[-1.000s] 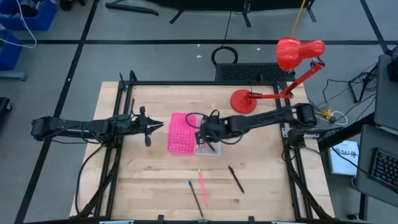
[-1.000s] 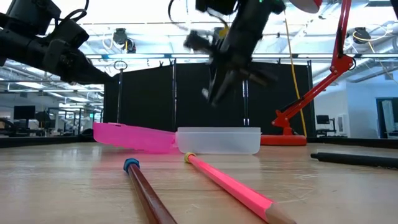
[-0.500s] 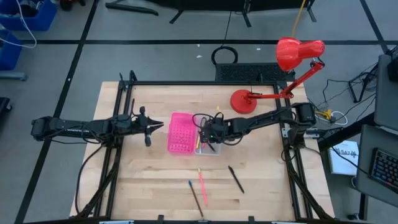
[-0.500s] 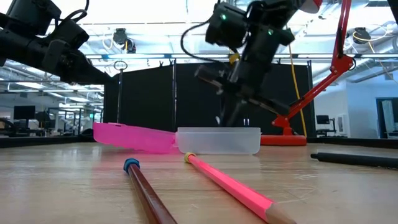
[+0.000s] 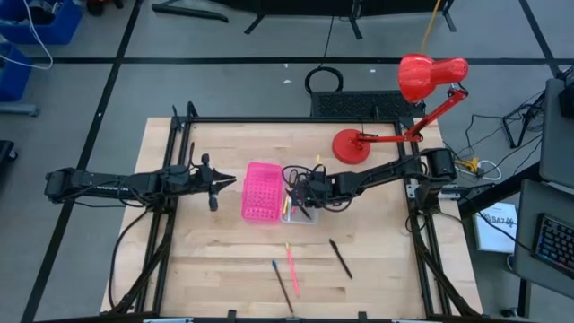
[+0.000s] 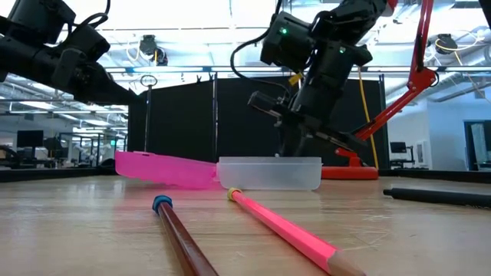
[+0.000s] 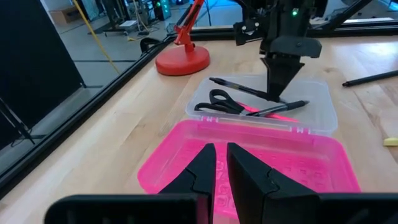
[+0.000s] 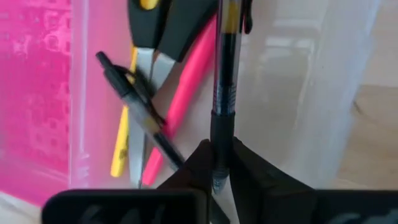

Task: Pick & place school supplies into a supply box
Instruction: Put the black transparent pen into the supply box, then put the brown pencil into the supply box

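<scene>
A pale wooden bench (image 5: 224, 260) sits in a dark frame on a grey floor, a red desk lamp (image 5: 395, 108) at its far edge; from above, the right hand (image 5: 300, 199) is down inside the clear supply box (image 5: 309, 218), which is joined to the pink perforated half (image 5: 258, 191); the left hand (image 5: 219, 184) hangs just beside that pink half, on the side away from the box; a pink pencil (image 5: 291, 266), a blue-capped pencil (image 5: 281, 283) and a black pen (image 5: 340, 257) lie on the bench, well apart from both hands. At bench height, the right hand (image 6: 295, 146) dips behind the box's near wall. From the left wrist, the left fingers (image 7: 205, 168) are pressed nearly together, holding nothing; scissors (image 7: 219, 102) lie in the box beyond them. From the right wrist, the right hand (image 8: 217, 168) pinches a black pen (image 8: 225, 74) above the scissors (image 8: 163, 31), a pink pencil (image 8: 183, 93), a yellow pencil (image 8: 124, 140) and another black pen (image 8: 134, 106).
</scene>
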Robot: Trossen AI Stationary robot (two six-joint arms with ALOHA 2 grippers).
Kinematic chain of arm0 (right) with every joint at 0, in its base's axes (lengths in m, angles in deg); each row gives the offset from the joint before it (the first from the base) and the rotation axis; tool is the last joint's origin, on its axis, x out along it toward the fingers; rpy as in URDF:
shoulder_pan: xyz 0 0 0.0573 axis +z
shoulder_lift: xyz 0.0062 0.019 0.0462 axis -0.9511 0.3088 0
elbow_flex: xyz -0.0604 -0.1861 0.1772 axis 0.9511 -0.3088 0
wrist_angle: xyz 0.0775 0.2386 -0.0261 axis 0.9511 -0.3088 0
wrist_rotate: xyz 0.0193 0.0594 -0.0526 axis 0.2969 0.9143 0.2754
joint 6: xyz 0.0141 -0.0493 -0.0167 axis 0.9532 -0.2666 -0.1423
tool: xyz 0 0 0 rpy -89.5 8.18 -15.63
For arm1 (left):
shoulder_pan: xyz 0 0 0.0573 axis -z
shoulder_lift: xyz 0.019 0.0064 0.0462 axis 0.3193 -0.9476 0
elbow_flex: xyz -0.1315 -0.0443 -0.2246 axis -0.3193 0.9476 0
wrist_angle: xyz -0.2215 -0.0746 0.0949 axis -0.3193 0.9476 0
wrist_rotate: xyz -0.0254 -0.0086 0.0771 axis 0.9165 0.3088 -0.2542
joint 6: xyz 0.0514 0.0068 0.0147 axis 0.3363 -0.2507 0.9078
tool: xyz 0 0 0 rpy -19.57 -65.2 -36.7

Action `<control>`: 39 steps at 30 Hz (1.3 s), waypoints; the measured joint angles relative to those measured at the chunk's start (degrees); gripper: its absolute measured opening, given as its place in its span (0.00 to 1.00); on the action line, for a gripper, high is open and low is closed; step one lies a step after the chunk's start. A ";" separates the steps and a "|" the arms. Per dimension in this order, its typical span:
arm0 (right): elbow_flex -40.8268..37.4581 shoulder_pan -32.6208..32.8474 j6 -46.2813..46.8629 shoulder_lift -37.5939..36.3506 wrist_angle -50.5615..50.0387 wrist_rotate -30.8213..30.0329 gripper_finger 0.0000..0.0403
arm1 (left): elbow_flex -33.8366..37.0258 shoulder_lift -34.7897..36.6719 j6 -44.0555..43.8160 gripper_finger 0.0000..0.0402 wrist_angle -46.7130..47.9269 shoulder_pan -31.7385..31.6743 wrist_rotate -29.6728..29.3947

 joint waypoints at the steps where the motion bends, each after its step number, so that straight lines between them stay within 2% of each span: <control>1: 0.00 0.02 0.00 0.00 0.13 0.00 0.08 | 0.00 0.01 -0.02 0.12 0.01 0.00 0.00; 11: 0.00 0.02 0.32 0.00 3.49 0.31 0.21 | 0.00 0.01 -0.02 0.12 1.77 0.00 0.02; 18: 0.04 0.30 -3.19 -2.63 2.68 2.17 0.22 | 0.00 0.02 -0.02 0.12 1.82 -0.02 0.02; 23: 0.04 1.28 -7.49 -8.24 1.47 1.92 0.21 | 0.00 0.00 -0.02 0.12 2.28 0.00 0.04; 25: 0.04 1.97 -13.26 -11.68 1.59 -0.38 0.21 | 0.00 0.02 -0.02 0.12 2.32 -0.02 0.04; 29: 0.15 4.44 -34.91 -18.07 2.40 -6.36 0.18 | 0.00 0.02 -0.02 0.12 2.54 -0.02 0.55; 32: -0.45 7.04 -44.87 -20.54 1.97 -11.95 0.16 | 0.00 0.04 0.00 0.12 2.01 0.02 1.56; 35: -1.93 8.59 -52.93 -21.95 2.53 -13.62 0.12 | 0.00 0.09 0.01 0.12 0.93 0.02 1.60; 39: -4.55 9.90 -61.63 -23.73 8.09 -13.50 0.06 | 0.00 0.09 0.01 0.12 -0.77 0.04 1.61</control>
